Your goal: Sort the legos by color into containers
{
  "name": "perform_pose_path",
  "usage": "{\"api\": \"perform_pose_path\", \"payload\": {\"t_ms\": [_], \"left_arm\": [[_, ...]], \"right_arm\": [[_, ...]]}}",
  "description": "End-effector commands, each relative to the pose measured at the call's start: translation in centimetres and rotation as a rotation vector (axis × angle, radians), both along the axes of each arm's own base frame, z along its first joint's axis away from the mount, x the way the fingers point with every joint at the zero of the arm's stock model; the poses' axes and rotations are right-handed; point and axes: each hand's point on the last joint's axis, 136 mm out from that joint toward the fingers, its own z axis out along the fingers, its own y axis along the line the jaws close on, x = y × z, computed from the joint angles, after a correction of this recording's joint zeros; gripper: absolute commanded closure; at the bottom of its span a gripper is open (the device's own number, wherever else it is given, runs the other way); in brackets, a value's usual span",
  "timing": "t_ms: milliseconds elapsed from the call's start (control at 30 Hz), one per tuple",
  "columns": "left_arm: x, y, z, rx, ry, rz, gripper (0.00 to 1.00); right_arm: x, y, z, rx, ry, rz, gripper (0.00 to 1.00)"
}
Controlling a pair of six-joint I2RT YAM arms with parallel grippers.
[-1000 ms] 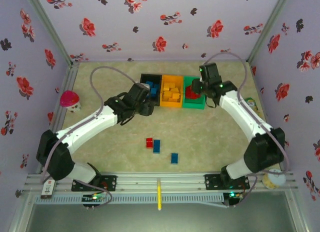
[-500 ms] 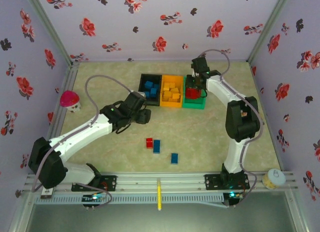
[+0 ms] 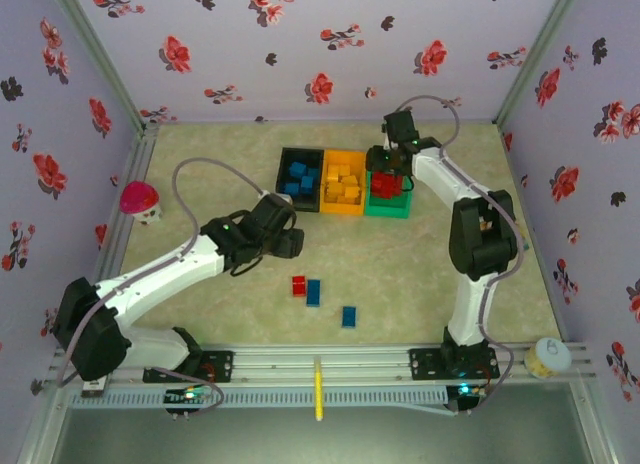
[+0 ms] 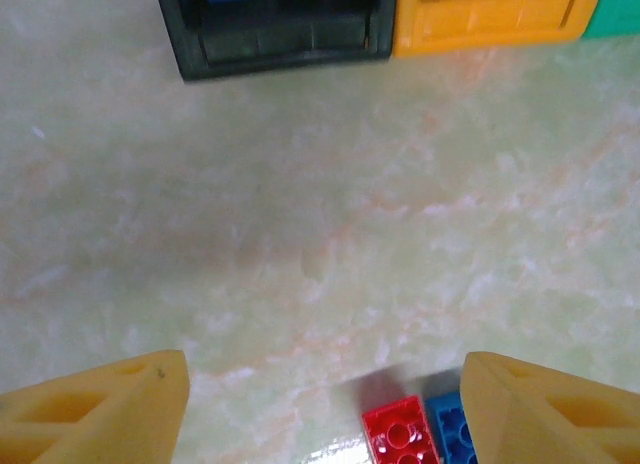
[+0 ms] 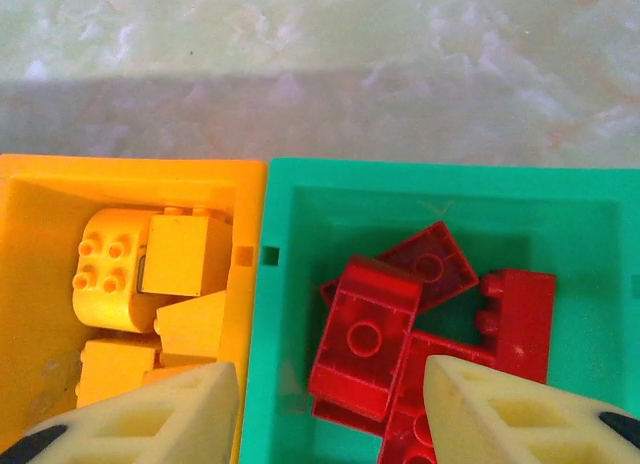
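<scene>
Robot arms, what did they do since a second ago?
The left gripper drew back from the black bin toward the three loose legos, open and empty. The right arm folded up, right gripper open over the green bin. Those legos and both bins stayed put.

**brickfan:** Colour check. Lilac walls (image 3: 300, 44) with a red and black flower print, pale greenish marbled table (image 3: 420, 274). Black bin (image 4: 280, 39) with blue bricks (image 3: 297, 171), orange bin (image 5: 120, 169) with yellow bricks (image 5: 110, 264).

**yam_guy:** Yep, same here. Green bin (image 5: 400, 179) with red bricks (image 5: 365, 334). Also a loose red brick (image 4: 400, 434) and loose blue bricks (image 3: 313, 292). Orange-yellow fingers (image 4: 100, 409) on the left gripper (image 4: 325, 384), cream fingers (image 5: 150, 414) on the right gripper (image 5: 332, 374). White arms (image 3: 170, 269) with black joints, pink-capped mushroom toy (image 3: 138, 197).
</scene>
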Motion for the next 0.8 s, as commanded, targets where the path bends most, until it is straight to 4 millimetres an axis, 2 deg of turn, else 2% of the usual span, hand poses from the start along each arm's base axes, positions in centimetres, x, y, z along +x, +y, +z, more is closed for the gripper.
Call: {"api": "perform_pose_path", "payload": {"t_ms": [0,133,233,333,467,767], "left_arm": [[-2.6,1.0,-2.5,0.034,0.089,0.029,0.26],[-4.6,0.7,-5.2,0.045,0.167,0.025,0.25],[-5.5,0.3,-6.6,0.059,0.205,0.026,0.27],[-5.7,-0.1,-7.7,0.064,0.230,0.020,0.29],[-5.8,-2.2,-8.4,-0.015,0.243,-0.045,0.29],[-6.0,-3.2,-10.3,-0.017,0.304,-0.062,0.36]], "right_arm": [[-1.7,-0.3,3.2,0.039,-0.054,0.010,0.47],[-4.2,-0.3,3.8,0.061,-0.066,0.015,0.47],[-6.1,-0.1,4.2,0.079,-0.081,0.019,0.47],[-8.1,0.3,4.5,0.076,-0.093,0.029,0.46],[-10.1,0.2,4.7,0.078,-0.101,0.033,0.46],[-13.0,-1.2,4.6,0.060,-0.092,0.017,0.46]]}}
